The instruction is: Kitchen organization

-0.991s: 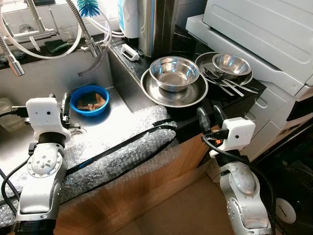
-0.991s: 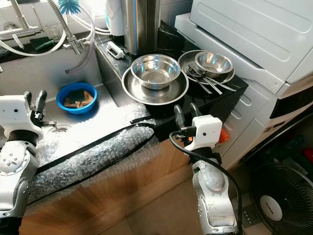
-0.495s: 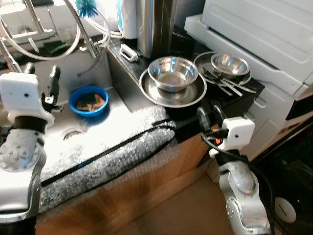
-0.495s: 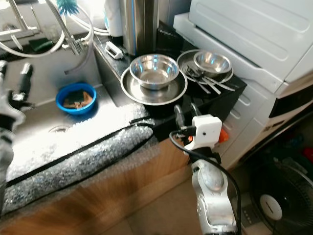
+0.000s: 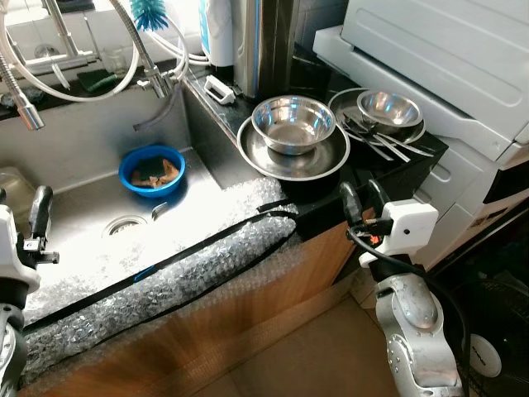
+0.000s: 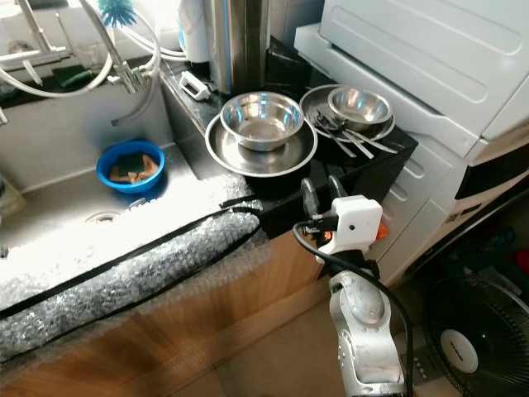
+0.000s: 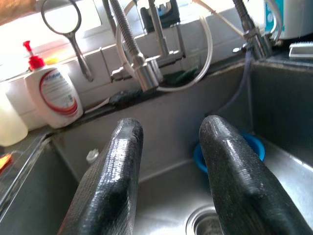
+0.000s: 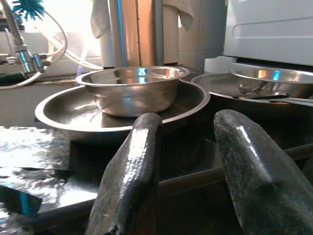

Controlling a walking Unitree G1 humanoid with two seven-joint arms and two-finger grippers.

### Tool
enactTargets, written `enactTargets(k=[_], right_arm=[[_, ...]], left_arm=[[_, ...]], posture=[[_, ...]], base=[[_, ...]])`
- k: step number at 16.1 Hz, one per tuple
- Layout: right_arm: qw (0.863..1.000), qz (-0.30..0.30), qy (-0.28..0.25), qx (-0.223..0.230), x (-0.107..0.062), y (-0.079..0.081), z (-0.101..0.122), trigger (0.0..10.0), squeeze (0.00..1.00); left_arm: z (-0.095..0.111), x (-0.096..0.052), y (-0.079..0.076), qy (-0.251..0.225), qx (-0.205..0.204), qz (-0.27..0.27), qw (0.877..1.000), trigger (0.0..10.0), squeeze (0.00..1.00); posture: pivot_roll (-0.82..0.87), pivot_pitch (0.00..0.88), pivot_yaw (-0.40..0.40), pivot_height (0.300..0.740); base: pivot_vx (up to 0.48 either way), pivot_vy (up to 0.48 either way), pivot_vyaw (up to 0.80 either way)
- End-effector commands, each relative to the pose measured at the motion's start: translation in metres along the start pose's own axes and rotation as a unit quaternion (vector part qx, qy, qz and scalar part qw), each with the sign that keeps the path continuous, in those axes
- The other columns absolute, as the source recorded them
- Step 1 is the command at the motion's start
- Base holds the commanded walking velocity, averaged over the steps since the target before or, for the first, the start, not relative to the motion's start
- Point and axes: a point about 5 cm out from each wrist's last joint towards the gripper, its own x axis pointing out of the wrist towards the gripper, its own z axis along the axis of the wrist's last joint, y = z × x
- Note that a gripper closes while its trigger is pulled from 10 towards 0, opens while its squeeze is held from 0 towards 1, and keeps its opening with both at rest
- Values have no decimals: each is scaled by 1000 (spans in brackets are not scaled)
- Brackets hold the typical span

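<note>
Sink [image 5: 99,157] beyond left gripper [image 7: 171,161], jaws parted; right gripper [image 6: 324,187] likewise, facing bowl [image 8: 129,90]

Before us, one black table [image 5: 413,169] beside a steel sink [image 5: 91,248]. On the table we count a wide steel plate [image 5: 293,157] carrying a steel bowl [image 5: 293,122], and just beside it a second plate [image 5: 347,103] with a smaller bowl [image 5: 388,107] and several loose utensils [image 5: 380,142]. In the sink we list a blue bowl [image 5: 151,171] near the drain [image 5: 126,225]. Bubble wrap [image 5: 165,285] lies along the sink's front edge.
</note>
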Motion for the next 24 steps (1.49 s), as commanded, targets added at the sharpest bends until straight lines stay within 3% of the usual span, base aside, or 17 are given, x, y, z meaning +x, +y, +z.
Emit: enactTargets(k=[1,3,9,11,12,13,14,15,16,20,24], right_arm=[[1000,-2,-2,0,-1,-1,2,10000,0],[1000,-9,-4,-4,-1,-6,6,10000,0],[1000,-22,6,-1,9,-7,8,10000,0],[998,-55,12,30,19,-15,15,10000,0],[998,-53,6,45,23,-15,19,10000,624],[998,-52,11,45,26,-15,21,10000,1000],[997,-49,11,61,37,-13,29,10000,1000],[996,-47,4,75,40,-11,32,10000,882],[995,-46,2,94,46,-9,35,10000,0],[987,-36,-8,156,63,-4,45,10000,0],[975,-47,26,216,82,-2,43,10000,0]], left_arm=[[-1,-5,-3,-2,-2,0,1000,10000,0],[-3,-9,-14,2,-8,-9,1000,10000,0],[-2,-5,-21,-3,-24,-13,1000,10000,0],[-3,-1,-24,-4,-28,-13,1000,10000,0],[-3,0,-27,-6,-30,-15,999,10000,0],[-2,1,-29,-8,-32,-19,999,10000,0],[-1,3,-31,-11,-35,-18,999,10000,0],[-1,3,-31,-11,-35,-18,999,10000,0],[0,4,-32,-13,-35,-19,999,10000,0],[1,6,-34,-19,-37,-17,999,10000,0],[3,9,-38,-24,-36,-26,999,10000,0]], posture=[[91,129,-28,740],[84,127,-28,740],[88,124,-30,740],[82,125,-32,740],[81,121,-31,740],[80,120,-32,740],[80,116,-32,740],[79,115,-32,740],[80,110,-31,740],[90,84,-34,740],[85,86,-28,740]], base=[[0,0,0],[0,0,0],[0,0,0],[0,0,0],[0,0,0],[0,0,0],[0,0,0],[0,0,0],[0,0,0],[0,0,0],[0,0,0]])
